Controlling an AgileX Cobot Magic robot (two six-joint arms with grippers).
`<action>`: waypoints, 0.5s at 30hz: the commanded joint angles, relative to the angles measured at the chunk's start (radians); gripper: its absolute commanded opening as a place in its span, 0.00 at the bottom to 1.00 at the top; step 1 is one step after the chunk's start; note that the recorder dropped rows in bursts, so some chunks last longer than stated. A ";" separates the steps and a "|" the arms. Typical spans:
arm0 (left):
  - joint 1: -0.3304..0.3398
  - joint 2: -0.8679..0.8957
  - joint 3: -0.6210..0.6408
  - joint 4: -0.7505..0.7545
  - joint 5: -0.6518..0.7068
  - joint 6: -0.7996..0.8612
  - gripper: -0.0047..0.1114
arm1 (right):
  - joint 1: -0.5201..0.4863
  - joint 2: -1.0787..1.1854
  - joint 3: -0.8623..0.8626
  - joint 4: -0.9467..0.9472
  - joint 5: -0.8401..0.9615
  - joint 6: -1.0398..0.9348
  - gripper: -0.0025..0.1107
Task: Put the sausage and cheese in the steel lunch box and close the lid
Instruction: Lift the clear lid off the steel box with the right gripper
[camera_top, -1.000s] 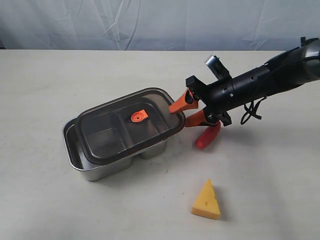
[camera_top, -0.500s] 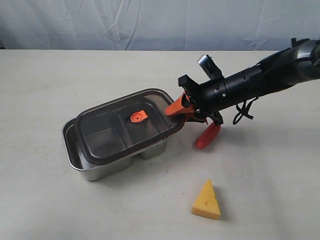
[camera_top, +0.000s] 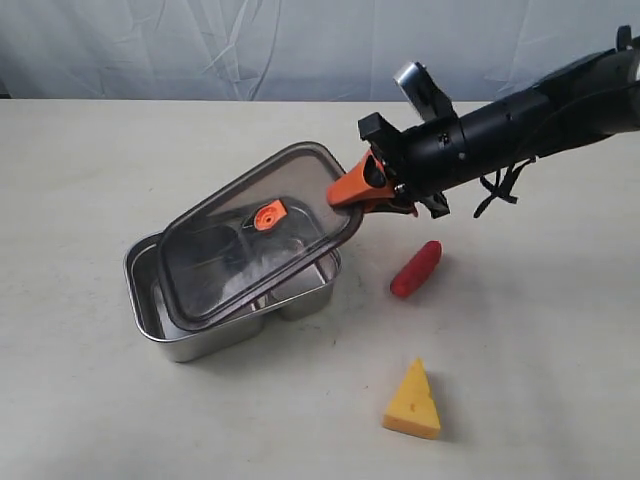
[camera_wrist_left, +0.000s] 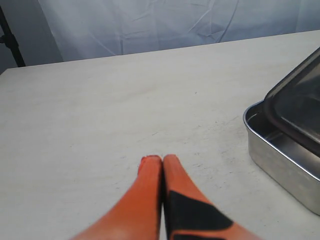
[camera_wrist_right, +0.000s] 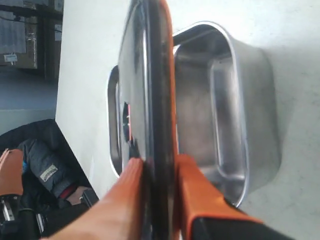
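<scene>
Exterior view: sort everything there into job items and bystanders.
Job: sausage, cheese, steel lunch box, lid tilted up in the right gripper.
Bystanders: table, backdrop cloth.

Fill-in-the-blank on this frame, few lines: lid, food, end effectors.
The tilted lid is gripped by the ____ end effector.
The sausage and cheese both lie ____ the lunch box.
The left end effector is ____ and holds nothing.
Missing words: right; outside; shut.
</scene>
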 joint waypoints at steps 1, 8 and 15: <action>0.000 -0.005 0.002 0.002 -0.010 0.000 0.04 | -0.001 -0.091 -0.002 -0.076 0.047 -0.013 0.01; 0.000 -0.005 0.002 0.002 -0.010 0.000 0.04 | -0.001 -0.242 -0.002 -0.137 0.074 -0.013 0.01; 0.000 -0.005 0.002 0.002 -0.011 0.000 0.04 | -0.001 -0.495 -0.002 -0.438 -0.027 0.087 0.01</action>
